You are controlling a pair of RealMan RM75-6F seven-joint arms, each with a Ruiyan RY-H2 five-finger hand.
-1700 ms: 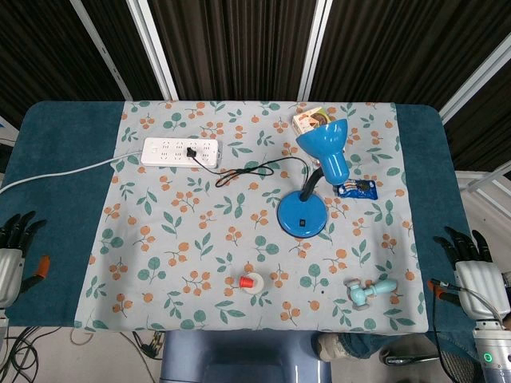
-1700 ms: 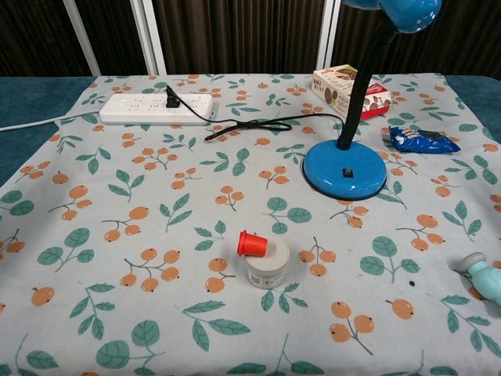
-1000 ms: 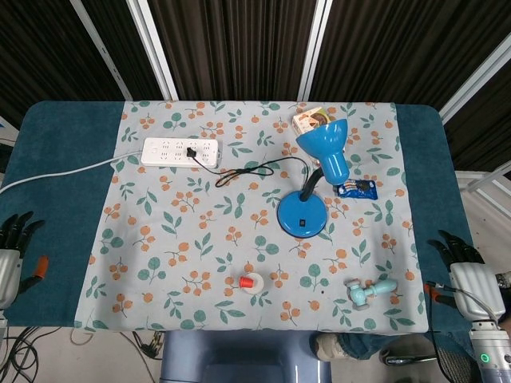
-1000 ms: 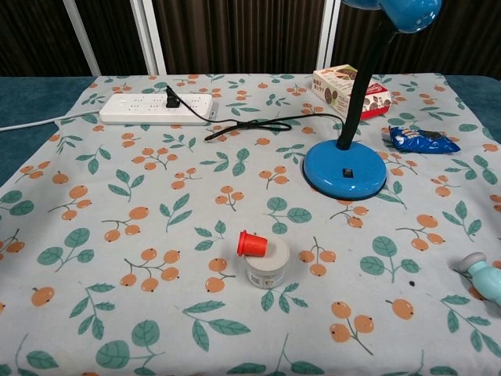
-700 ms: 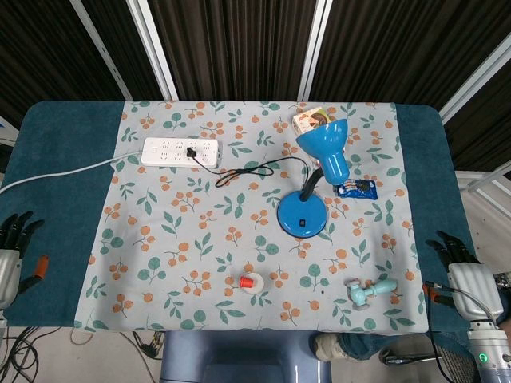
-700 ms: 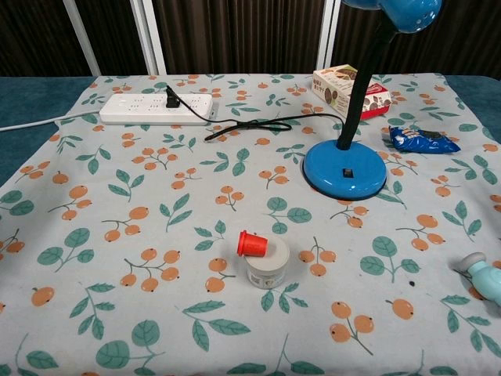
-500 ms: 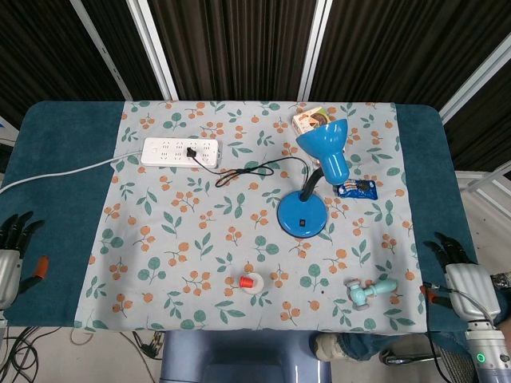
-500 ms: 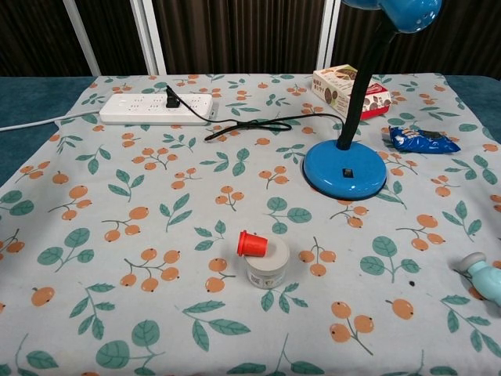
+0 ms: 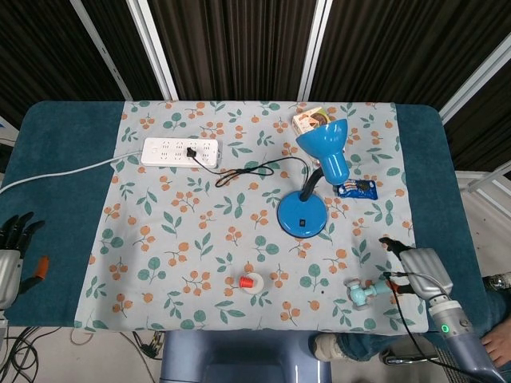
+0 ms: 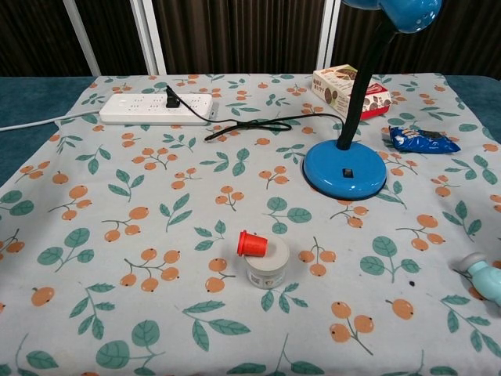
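Observation:
My right hand (image 9: 421, 266) hovers over the table's front right part, its dark fingers (image 9: 390, 242) reaching forward and holding nothing. Just to its left lies a teal handled object (image 9: 368, 291) (image 10: 484, 278), whose right end meets the hand's lower edge; I cannot tell whether they touch. My left hand (image 9: 10, 254) hangs off the table's left edge with fingers spread and empty. The chest view shows neither hand. A small white jar (image 9: 251, 284) (image 10: 267, 265) with a red cap (image 10: 251, 244) stands at the front centre.
A blue desk lamp (image 9: 303, 215) (image 10: 344, 169) stands right of centre, its black cord (image 9: 247, 171) plugged into a white power strip (image 9: 180, 152) (image 10: 156, 109). A snack box (image 9: 310, 120) (image 10: 340, 88) and blue packet (image 9: 356, 188) (image 10: 423, 140) lie behind it. Floral cloth (image 9: 176, 239) covers the table.
My right hand has swung left from beside the table's right edge to over the cloth, next to the teal object. The left hand and the objects have stayed put.

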